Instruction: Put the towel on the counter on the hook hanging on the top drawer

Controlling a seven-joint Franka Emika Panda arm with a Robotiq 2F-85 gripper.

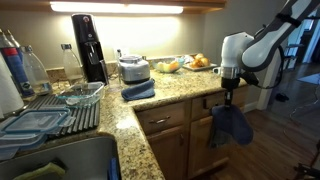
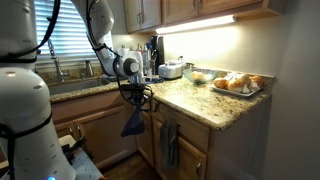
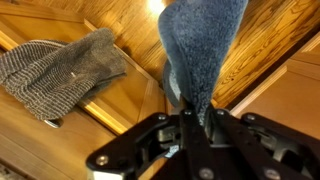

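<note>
the end effector (image 3: 190,118) is clamped on the slate-blue towel (image 3: 205,45). the towel hangs from it in a long bunch, off the granite surface (image 1: 150,100) and in front of the wooden cabinet fronts below its edge. in both exterior views the towel dangles straight down from the end effector, about level with the shallow top drawer (image 1: 204,103).

only an exterior view shows a second, folded blue towel (image 1: 138,90) lying on the surface, with a black soda maker (image 1: 88,45) behind it and a dish rack (image 1: 60,112) off to the side. an exterior view from the opposite end shows instead a grey-green towel (image 2: 168,142) hanging flat against a cabinet front, and a plate of pastries (image 2: 238,85) on the surface above it.

the wrist view brings the grey-green towel close: it lies against the honey-brown wood, beside the held towel but apart from it. the hook is too small to make out in either exterior view.
</note>
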